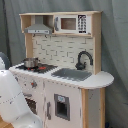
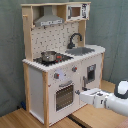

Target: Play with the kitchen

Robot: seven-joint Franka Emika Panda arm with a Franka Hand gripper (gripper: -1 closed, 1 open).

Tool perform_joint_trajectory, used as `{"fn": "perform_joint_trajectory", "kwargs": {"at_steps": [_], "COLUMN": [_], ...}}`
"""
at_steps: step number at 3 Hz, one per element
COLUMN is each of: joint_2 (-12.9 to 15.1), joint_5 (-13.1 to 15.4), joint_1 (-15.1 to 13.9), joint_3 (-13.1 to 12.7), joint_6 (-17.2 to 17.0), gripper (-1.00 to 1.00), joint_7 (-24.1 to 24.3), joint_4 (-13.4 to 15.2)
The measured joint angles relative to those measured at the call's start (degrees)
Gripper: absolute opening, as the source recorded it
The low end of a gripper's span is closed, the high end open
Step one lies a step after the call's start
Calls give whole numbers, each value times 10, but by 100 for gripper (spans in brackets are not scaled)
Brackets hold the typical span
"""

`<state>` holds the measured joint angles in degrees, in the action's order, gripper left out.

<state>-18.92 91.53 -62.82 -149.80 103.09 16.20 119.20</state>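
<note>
The kitchen (image 1: 65, 55) (image 2: 60, 50) is a toy unit of white panels and light wood. A small metal pot (image 1: 30, 62) (image 2: 49, 56) stands on its red-ringed black hob (image 1: 40, 68) (image 2: 59, 59). Beside the hob lie the grey sink (image 1: 71, 74) (image 2: 80, 51) and the black tap (image 1: 83, 59) (image 2: 75, 39). In the second exterior view my gripper (image 2: 78, 92) reaches in from the second exterior view's right, level with the right edge of the oven door (image 2: 64, 95). Only a white arm link (image 1: 12, 100) shows in the first exterior view.
A grey hood (image 1: 39, 27) (image 2: 48, 20) and a toy microwave (image 1: 72, 23) (image 2: 77, 11) sit on top, above the tile-patterned back (image 1: 60, 50) (image 2: 50, 37). A dispenser panel (image 1: 61, 106) (image 2: 91, 72) is on the cabinet front. The unit stands on a wooden floor (image 2: 95, 117) before grey curtains (image 2: 10, 55).
</note>
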Motion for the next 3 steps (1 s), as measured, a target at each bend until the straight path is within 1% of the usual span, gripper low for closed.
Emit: {"fn": "perform_joint_trajectory", "kwargs": {"at_steps": [1, 2, 3], "joint_2": [0, 19, 63], "joint_5": [9, 15, 27], "joint_1": [0, -8, -8], "joint_3": [2, 41, 70], "joint_6": [-4, -25, -44], "gripper": [100, 100, 100], "joint_7": [-59, -88, -94], "joint_4": [-2, -15, -15]}}
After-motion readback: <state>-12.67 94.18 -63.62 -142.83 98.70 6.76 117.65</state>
